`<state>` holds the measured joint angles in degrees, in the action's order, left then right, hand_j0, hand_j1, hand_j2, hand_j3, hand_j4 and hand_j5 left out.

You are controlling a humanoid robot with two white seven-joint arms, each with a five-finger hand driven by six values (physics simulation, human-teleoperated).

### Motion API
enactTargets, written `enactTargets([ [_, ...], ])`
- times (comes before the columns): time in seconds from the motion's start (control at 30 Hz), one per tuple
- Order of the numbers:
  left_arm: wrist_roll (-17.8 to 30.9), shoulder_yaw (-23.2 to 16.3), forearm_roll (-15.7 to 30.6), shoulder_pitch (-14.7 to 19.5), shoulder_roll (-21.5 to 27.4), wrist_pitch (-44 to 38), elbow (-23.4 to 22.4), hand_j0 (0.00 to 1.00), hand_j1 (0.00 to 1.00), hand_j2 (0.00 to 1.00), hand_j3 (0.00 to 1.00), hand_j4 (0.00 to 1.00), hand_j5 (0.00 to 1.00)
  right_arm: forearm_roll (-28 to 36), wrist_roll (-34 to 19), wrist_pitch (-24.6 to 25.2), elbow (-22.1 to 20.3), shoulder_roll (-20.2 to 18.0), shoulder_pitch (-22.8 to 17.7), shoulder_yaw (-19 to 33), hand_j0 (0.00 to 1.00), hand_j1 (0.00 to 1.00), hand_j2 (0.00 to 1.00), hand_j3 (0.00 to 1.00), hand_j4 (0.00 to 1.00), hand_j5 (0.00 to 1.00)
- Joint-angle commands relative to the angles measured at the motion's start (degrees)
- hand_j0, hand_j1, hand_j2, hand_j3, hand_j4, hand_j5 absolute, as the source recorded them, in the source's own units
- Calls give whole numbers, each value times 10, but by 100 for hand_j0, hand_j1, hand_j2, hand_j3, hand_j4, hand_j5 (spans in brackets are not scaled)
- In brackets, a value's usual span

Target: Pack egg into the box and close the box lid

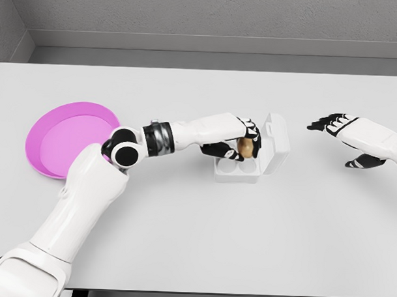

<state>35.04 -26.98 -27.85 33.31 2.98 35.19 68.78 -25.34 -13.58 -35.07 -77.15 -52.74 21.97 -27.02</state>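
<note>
Egg hovering right over the box

Left hand (241,140) has its fingers wrapped round the brown egg (245,148), just above the open white box (250,164), lid (275,143) tipped up. Right hand (346,131) hangs spread and empty, off to the side. Pink plate (68,139) sits far left.

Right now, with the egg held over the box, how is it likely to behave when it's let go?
The egg looks smooth and rounded, so it may slip or roll unless it settles into a cup of the box. It is probably fragile, so the left robot hand should release gently.
</note>
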Motion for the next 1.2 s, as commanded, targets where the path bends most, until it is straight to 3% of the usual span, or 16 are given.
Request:
enactTargets([
  [0.0, 0, 1, 4, 0, 1, -2, -1, 54, 54, 54, 54, 54, 54, 4, 0, 1, 0, -1, 0, 0, 100, 100, 100, 100, 100, 100],
  [0.4, 0, 5, 4, 0, 4, -2, -1, 66, 66, 66, 66, 66, 66, 4, 0, 1, 0, -1, 0, 0, 100, 100, 100, 100, 100, 100],
  [0.93, 0, 5, 4, 0, 5, -2, -16, 71, 71, 71, 71, 71, 71, 4, 0, 1, 0, 0, 0, 0, 100, 100, 100, 100, 100, 100],
  [1.07, 0, 6, 4, -1, 6, -2, -15, 81, 81, 81, 81, 81, 81, 4, 0, 1, 0, -1, 0, 0, 100, 100, 100, 100, 100, 100],
  [1.17, 0, 6, 4, -1, 8, -2, -15, 81, 81, 81, 81, 81, 81, 4, 0, 1, 0, -1, 0, 0, 100, 100, 100, 100, 100, 100],
])
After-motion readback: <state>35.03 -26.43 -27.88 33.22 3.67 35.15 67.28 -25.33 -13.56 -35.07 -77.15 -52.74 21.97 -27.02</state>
